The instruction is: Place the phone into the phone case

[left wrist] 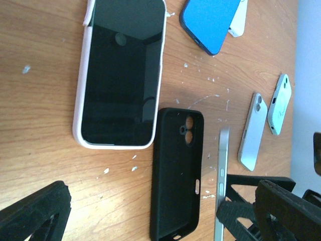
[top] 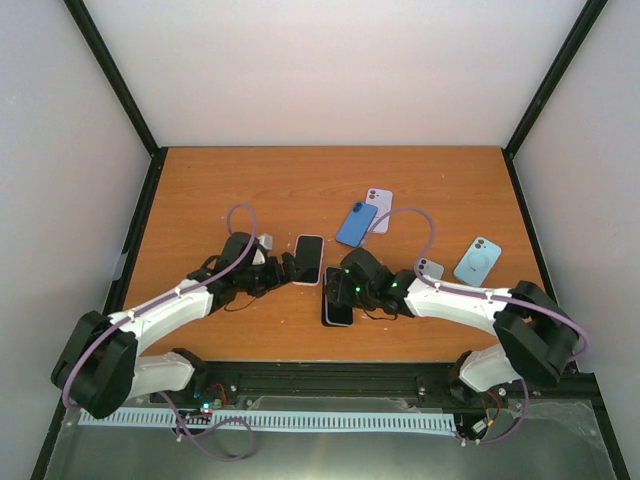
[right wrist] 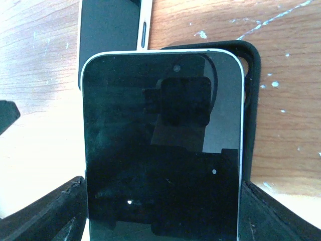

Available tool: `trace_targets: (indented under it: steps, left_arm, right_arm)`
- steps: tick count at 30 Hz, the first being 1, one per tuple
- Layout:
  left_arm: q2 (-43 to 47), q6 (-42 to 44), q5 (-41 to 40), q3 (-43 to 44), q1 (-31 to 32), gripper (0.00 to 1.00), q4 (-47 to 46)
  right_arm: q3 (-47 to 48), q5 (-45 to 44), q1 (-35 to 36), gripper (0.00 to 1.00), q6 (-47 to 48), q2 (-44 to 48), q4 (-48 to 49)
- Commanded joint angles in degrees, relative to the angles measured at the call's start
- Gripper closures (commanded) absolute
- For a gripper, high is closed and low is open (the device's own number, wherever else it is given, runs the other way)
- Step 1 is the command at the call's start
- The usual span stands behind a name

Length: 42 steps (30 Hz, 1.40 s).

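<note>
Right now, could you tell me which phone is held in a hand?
The silver-edged phone in the right hand, above the black case; the others lie on the table.

Phone [left wrist: 222,175] above case [left wrist: 175,170], not touching

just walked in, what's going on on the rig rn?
The right gripper is clamped on a bare phone by its long edges. It holds the phone screen up over the empty black case, which lies open side up on the table. The phone is not in the case yet. The left gripper is open and holds nothing, next to a phone in a pink case. A blue case lies further back.
</note>
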State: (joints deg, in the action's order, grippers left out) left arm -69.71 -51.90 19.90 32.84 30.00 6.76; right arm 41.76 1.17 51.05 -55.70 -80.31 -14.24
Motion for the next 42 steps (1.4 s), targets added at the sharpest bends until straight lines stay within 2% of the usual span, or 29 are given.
trace_targets:
  steps: [1,21,23,28,32,39,42]
  left_arm:
    - [1.59,-0.64,-1.09,-2.15,-0.27,0.01,-1.90]
    - [1.45,-0.44,-1.66,-3.63,-0.22,0.04,-2.54]
    - [1.14,-0.44,-1.26,-3.81,-0.23,0.04,-2.78]
    - [-0.37,0.28,0.23,-3.63,-0.21,0.05,-3.48]
    - [-2.52,0.76,1.90,-3.16,-0.20,0.05,-3.68]
    - [-5.95,0.92,4.37,-2.88,0.42,0.06,-5.05]
    - [-7.04,1.01,5.74,-2.55,1.20,0.12,-6.36]
  right_arm:
    - [2.43,1.29,-0.72,0.57,0.20,-2.76,4.72]
    - [2.78,0.48,-1.83,0.53,-0.32,-10.65,6.05]
    - [3.09,-0.05,-1.83,0.49,-0.26,-10.64,5.10]
    - [4.71,-0.72,-1.85,0.31,0.29,-10.52,1.96]
    - [3.99,0.38,-1.83,0.20,0.90,-9.08,3.17]
    - [4.00,0.73,-2.07,0.14,2.01,-6.53,2.05]
    - [3.24,0.81,-2.43,0.13,3.20,-5.13,1.85]
